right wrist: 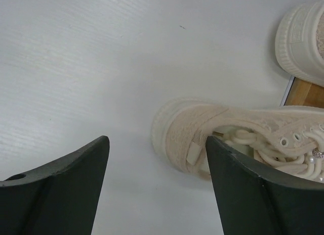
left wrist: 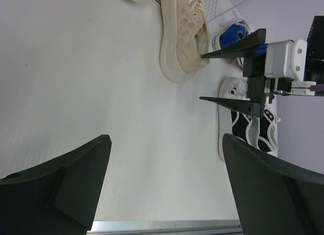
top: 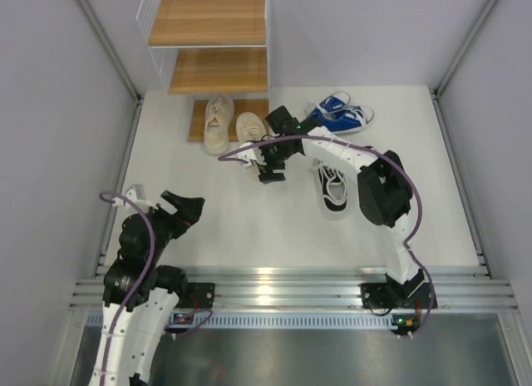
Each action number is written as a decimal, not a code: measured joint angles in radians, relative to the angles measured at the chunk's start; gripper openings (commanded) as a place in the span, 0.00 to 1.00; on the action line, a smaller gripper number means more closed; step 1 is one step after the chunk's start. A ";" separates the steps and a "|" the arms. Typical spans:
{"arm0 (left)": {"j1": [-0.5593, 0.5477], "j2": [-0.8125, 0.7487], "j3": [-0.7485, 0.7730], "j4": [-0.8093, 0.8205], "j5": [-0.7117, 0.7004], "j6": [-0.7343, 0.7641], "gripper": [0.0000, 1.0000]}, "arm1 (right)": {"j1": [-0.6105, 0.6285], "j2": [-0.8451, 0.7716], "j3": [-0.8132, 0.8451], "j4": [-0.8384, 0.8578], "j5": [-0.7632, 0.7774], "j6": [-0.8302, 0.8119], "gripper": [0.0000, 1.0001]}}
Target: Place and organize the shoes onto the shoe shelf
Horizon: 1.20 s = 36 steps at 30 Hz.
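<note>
The shoe shelf [top: 218, 68] stands at the far left-centre, its lowest board [right wrist: 302, 92] on the floor. Two beige shoes [top: 219, 122] lie toes on that board; the right one [top: 248, 128] shows heel-first in the right wrist view [right wrist: 202, 131]. My right gripper [top: 268, 171] is open and empty, low beside that heel, its right finger next to it [right wrist: 157, 144]. The blue pair [top: 341, 114] lies far right of the shelf. A black-and-white shoe [top: 332, 188] lies partly under the right arm. My left gripper [top: 189, 207] is open and empty [left wrist: 167, 179] over bare floor.
White walls with metal rails close in the floor on the left, right and back. A metal rail runs along the near edge [top: 274, 288]. In the left wrist view I see the beige shoe [left wrist: 185, 37], a blue shoe [left wrist: 230, 35] and the right gripper [left wrist: 238, 75].
</note>
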 measured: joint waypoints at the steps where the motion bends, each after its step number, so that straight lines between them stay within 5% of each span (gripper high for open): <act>1: 0.000 0.000 0.000 0.000 0.000 0.000 0.96 | 0.005 0.007 0.001 0.020 0.011 0.019 0.76; 5: 0.000 0.000 0.000 0.000 0.003 -0.001 0.96 | 0.013 0.030 0.003 0.071 0.060 0.079 0.71; 11: 0.000 -0.006 0.000 0.000 0.003 -0.004 0.96 | 0.013 0.074 0.020 0.092 0.119 0.105 0.45; 17: 0.000 -0.006 -0.001 0.000 0.002 -0.004 0.96 | 0.014 0.086 0.049 0.111 0.152 0.114 0.30; 36: 0.000 -0.006 -0.001 0.000 0.002 -0.004 0.96 | 0.025 0.205 0.242 0.234 0.287 0.219 0.16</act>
